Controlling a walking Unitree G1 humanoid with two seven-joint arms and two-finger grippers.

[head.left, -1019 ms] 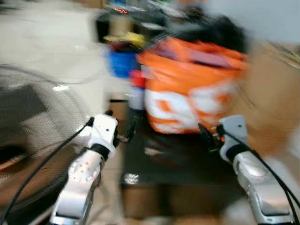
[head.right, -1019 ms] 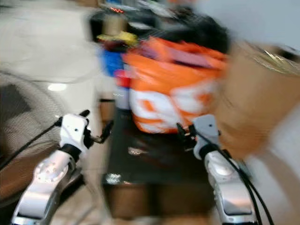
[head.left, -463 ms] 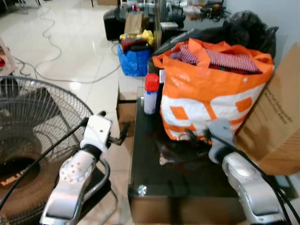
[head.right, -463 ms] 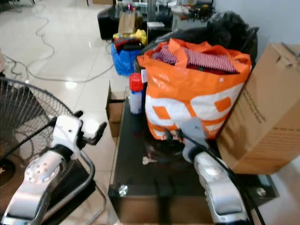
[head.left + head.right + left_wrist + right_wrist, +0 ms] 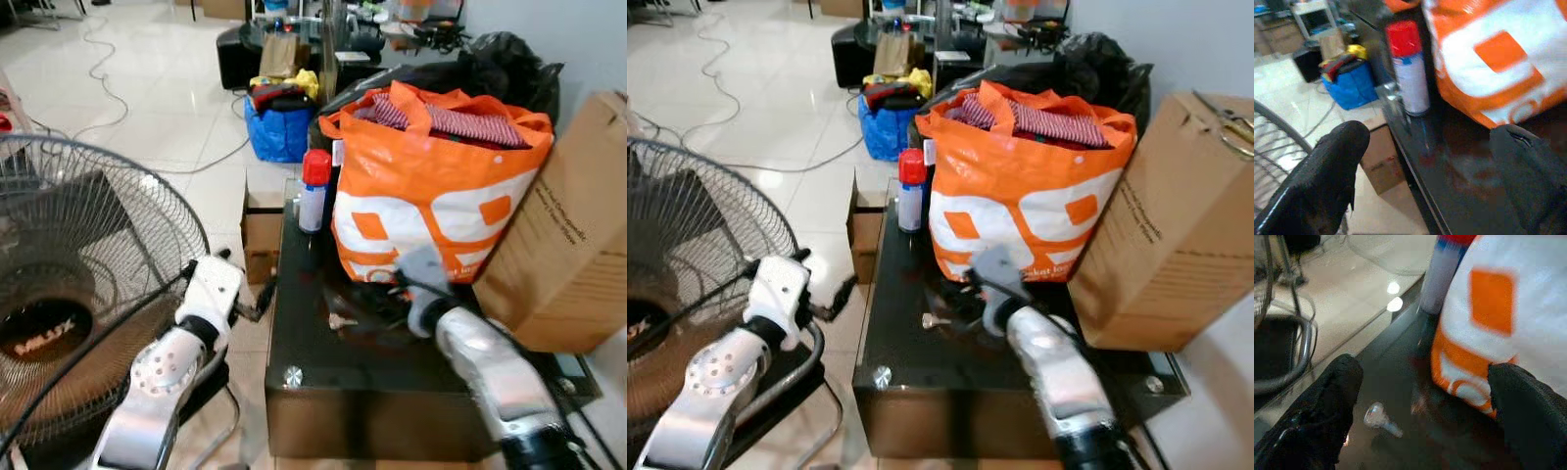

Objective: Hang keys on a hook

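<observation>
1. Right gripper (image 5: 1420, 396): fingers spread wide, holding nothing, well above the black table (image 5: 921, 377), in front of the orange bag (image 5: 1019, 196).
2. Keys (image 5: 1382, 419): small silvery item on the table between the right fingers; detail too blurred to confirm.
3. Left gripper (image 5: 1425, 161): wide, empty, beside the table's left edge, near the fan (image 5: 69, 284).
4. Spray can (image 5: 313, 191): upright, left of the bag.

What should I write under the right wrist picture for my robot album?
Open right gripper hovering over a small silvery key-like object on the dark glass table, beside an orange and white bag.
</observation>
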